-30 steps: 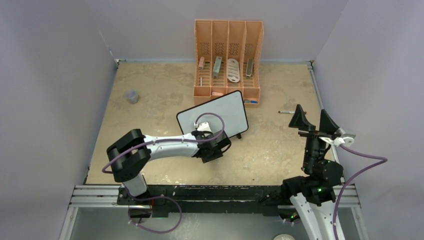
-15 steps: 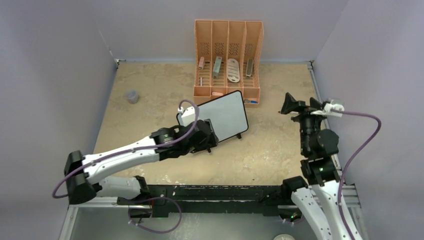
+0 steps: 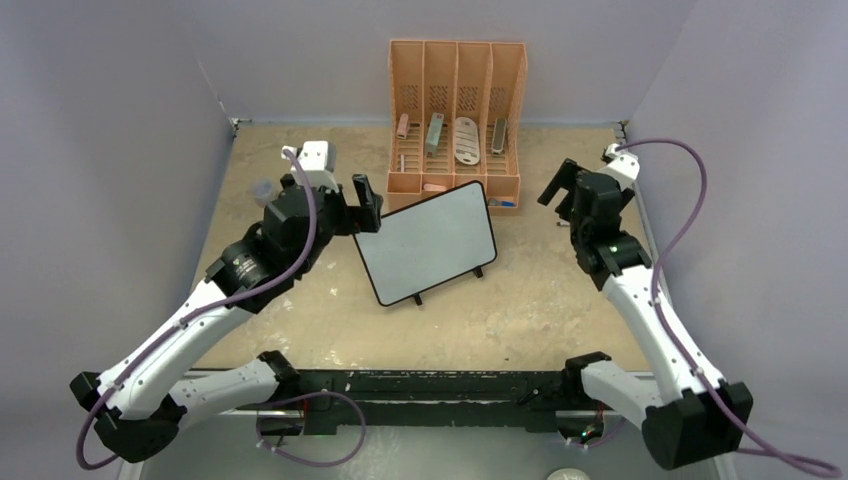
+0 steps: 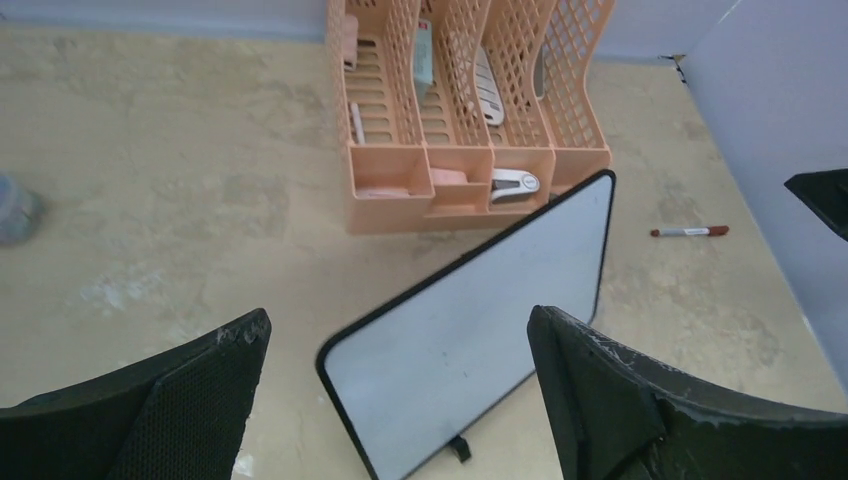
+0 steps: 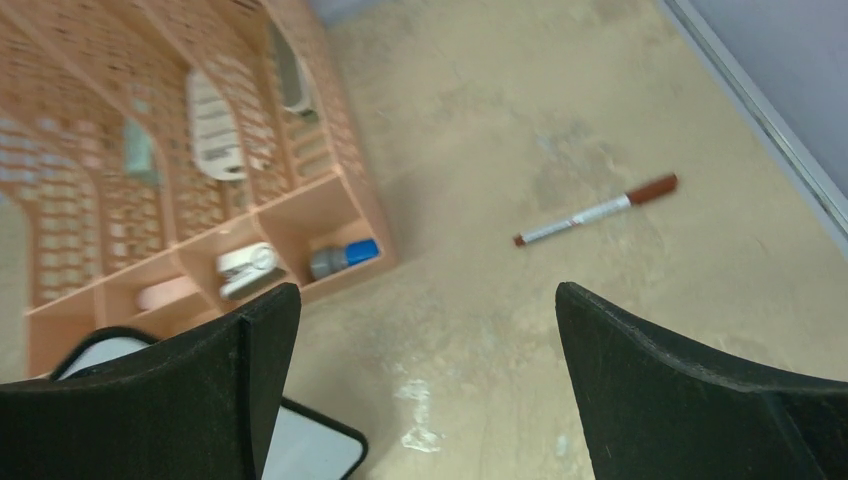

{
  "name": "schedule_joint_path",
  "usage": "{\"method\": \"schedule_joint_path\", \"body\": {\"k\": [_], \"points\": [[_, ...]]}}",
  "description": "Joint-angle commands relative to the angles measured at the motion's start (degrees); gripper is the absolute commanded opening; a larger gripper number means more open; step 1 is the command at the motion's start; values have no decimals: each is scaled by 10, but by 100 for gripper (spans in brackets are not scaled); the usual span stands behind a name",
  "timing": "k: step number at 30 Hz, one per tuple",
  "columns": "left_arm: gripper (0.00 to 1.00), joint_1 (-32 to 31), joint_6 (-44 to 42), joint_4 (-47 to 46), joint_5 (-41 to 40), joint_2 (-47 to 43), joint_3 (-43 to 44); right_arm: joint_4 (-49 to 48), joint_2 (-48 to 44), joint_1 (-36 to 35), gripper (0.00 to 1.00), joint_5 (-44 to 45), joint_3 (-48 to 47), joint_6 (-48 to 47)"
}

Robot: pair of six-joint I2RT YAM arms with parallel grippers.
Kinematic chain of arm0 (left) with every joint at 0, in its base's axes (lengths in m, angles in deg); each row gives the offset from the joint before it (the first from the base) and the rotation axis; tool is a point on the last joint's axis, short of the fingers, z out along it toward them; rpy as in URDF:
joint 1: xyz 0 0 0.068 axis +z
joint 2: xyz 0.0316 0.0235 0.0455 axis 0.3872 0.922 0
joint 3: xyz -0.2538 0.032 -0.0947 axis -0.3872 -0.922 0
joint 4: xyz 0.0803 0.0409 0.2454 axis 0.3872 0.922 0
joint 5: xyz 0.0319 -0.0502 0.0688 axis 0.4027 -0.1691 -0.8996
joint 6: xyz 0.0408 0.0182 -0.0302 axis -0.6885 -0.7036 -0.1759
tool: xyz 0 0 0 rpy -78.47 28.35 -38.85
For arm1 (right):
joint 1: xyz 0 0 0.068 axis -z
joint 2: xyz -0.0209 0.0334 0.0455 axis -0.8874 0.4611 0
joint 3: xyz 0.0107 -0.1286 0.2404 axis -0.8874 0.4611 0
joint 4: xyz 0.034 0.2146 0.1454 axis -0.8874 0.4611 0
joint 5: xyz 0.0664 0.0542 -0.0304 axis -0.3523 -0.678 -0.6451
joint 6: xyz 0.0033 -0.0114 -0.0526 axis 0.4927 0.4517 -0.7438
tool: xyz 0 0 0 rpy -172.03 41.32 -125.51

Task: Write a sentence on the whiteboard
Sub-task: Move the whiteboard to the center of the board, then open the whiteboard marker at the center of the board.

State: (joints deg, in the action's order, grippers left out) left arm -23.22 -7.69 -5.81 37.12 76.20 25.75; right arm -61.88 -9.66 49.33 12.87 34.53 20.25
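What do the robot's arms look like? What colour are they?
The left arm and right arm are white tubes with chunky black joints. A purple cable loops along each. The fingers are black, wide and pointy, with scuffed edges.

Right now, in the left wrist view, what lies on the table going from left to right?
small grey cup (cut off by the left edge) → whiteboard → marker. The orange organizer spans the same width as the whiteboard, so it is left out.
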Motion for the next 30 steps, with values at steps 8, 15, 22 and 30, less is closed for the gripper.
{"method": "schedule_joint_path", "body": {"k": [8,15,22,30], "points": [[100,137,-179,-134,76,-55,-43,70,168,48,99,83,-56,92],[100,148,-191,-167,46,-78,-103,89,304,104,88,74,-100,167],[100,150,-191,-177,48,-88,-115,106,411,131,73,65,-156,212],[100,150,-191,-181,58,-92,-120,146,504,150,63,80,-210,264]]}}
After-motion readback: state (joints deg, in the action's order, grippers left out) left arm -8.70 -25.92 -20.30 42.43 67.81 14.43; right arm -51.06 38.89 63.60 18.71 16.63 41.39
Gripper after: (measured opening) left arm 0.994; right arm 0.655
